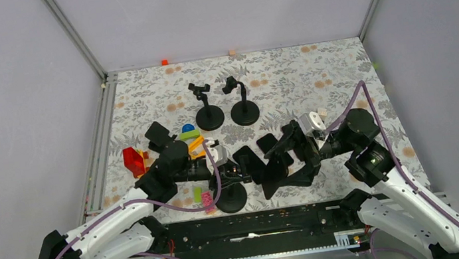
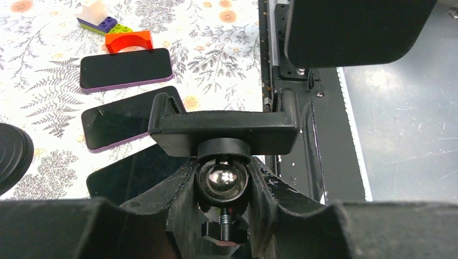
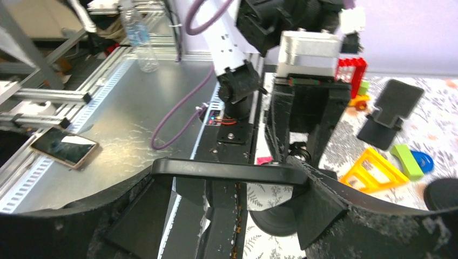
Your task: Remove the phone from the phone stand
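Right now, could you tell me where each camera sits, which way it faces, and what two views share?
Top external: above and behind the robot, looking down on the table; left arm and right arm show.
Left wrist: on the left arm, looking along its fingers, clamped on the phone stand.
Right wrist: on the right arm, looking past its fingers, gripping the phone, toward the left arm.
Shared: top and left wrist show the phone stand.

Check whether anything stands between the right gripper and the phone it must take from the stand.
Nothing visible does. The right gripper is shut on the phone, with no object between its fingers and it. The left gripper holds the stand below its empty clamp.
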Controlling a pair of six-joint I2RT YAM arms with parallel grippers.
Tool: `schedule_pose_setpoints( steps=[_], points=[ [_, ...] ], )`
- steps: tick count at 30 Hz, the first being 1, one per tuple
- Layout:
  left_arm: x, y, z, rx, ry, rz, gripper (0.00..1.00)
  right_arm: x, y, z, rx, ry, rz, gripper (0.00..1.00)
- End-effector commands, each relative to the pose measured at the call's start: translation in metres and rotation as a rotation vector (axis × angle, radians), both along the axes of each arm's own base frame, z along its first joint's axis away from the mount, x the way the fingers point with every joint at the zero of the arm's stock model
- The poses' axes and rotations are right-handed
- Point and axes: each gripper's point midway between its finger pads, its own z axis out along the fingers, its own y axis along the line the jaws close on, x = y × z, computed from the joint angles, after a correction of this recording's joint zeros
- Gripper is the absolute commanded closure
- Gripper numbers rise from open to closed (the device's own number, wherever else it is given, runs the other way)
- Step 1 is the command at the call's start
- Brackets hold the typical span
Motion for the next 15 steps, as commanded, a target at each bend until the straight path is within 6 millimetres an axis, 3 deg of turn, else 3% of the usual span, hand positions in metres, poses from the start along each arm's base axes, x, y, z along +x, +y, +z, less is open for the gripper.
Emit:
schedule_pose_setpoints(
  steps=[1, 4, 9, 15],
  points=[
    [0.021, -0.003, 0.045, -0.139, -0.127, 0.09, 1.0, 0.033, -0.001, 0.003, -0.008, 0.026, -0.233, 1.0],
    [0.032, 0.002, 0.046, -0.145, -0.131, 0.164, 1.0, 0.077, -0.007, -0.002, -0.033, 0.122, -0.499, 1.0],
    [0.051, 0.015, 0.05, -0.187, -0.135, 0.314, 1.0, 0.143, -0.042, -0.044, -0.232, 0.349, -0.959, 1.0],
    [0.055, 0.018, 0.051, -0.205, -0.116, 0.351, 1.0, 0.187, -0.097, -0.085, -0.453, 0.467, -1.402, 1.0]
  ],
)
